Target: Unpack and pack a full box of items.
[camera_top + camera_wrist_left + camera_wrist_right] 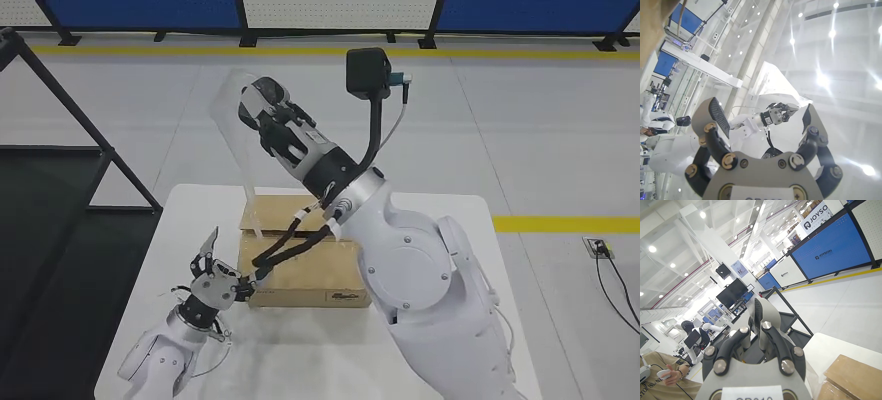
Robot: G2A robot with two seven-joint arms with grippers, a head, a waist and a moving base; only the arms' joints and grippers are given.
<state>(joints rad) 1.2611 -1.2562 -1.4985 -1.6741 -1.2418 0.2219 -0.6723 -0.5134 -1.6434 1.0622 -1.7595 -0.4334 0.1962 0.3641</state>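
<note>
The right tool [256, 100] is raised high over the far side of the bench [200, 220], its fingers [761, 311] pinched tight on the top edge of a clear plastic bag [235, 140]. In the right wrist view the film [752, 315] shows as a crumpled strip squeezed between the two pads, with almost no gap between them. The bag hangs down from that grip towards the far left corner of the cardboard box [310, 280]. It is so transparent that its outline is hard to trace against the floor, and whether anything is inside it cannot be made out.

The left tool [205, 255] sits low at the box's left end, just beside the cardboard. Its fingers are spread wide and point upward with nothing between them. Seen from the left wrist, the ribbed pads [718, 117] frame the right tool [789, 111] well above, where the bag [776, 85] appears as a pale, cloudy shape.

The box lies flat in the middle of the bench, its long side running across. The robot's right arm covers its right end, and cables cross its top. Its contents are hidden, and whether its flaps are open or closed is unclear. One corner of the box [848, 370] shows in the right wrist view, resting on the white bench [821, 340].
</note>
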